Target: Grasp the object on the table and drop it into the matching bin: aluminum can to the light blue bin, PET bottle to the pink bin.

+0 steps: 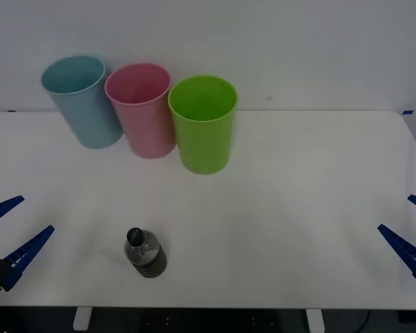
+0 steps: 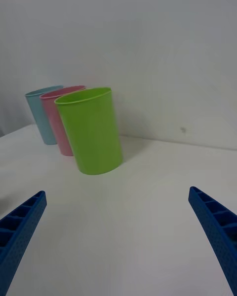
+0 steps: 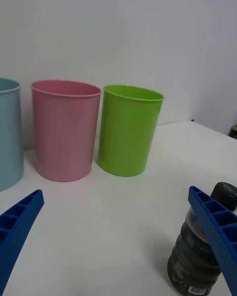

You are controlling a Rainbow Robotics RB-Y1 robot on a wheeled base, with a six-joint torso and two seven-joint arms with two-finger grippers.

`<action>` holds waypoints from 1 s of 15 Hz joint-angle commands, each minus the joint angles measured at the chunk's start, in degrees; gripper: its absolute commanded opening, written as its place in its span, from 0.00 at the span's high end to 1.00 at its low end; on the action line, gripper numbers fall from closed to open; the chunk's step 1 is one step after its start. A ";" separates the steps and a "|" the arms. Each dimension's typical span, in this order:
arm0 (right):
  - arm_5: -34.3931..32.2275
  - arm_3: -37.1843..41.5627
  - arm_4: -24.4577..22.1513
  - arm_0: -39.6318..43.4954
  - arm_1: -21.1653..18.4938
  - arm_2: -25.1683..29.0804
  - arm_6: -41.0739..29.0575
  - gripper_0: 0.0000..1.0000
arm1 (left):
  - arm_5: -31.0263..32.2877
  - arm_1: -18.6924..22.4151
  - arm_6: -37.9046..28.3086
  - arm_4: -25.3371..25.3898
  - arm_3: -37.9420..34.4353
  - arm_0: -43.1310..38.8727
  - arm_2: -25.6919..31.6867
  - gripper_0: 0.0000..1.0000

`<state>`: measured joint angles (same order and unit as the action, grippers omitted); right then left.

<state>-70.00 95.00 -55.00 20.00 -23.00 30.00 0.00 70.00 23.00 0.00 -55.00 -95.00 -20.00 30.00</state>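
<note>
PET bottle [image 1: 145, 252] upright, apart from pink bin [image 1: 143, 109], green bin [image 1: 203, 123].

1. The left gripper [image 1: 8, 227] had two bright blue fingers [image 1: 29, 251].
2. The fingers were long, pointed and ribbed like little ladders.
3. The right gripper [image 1: 414, 225] had matching blue fingers [image 1: 401, 247].
4. A black part sat behind the left fingers.

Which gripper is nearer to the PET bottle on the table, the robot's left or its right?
Left. The left gripper waits open at the table's left edge, higher than the PET bottle and well to the left of it. The right gripper is open at the far right edge, across the table.
</note>
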 commanded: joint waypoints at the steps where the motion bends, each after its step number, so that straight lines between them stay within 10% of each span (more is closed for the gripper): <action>1: 0.00 0.00 0.00 0.00 0.00 0.00 0.00 0.00 | 0.00 0.00 0.00 0.00 0.00 0.00 0.00 0.00; 15: 0.00 0.00 0.00 0.00 0.00 0.00 0.00 0.00 | 6.82 9.17 11.08 1.21 15.90 6.20 -9.26 0.00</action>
<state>-70.00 95.01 -55.00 20.00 -23.00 30.00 0.00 75.83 31.31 9.55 -53.78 -81.08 -14.81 21.85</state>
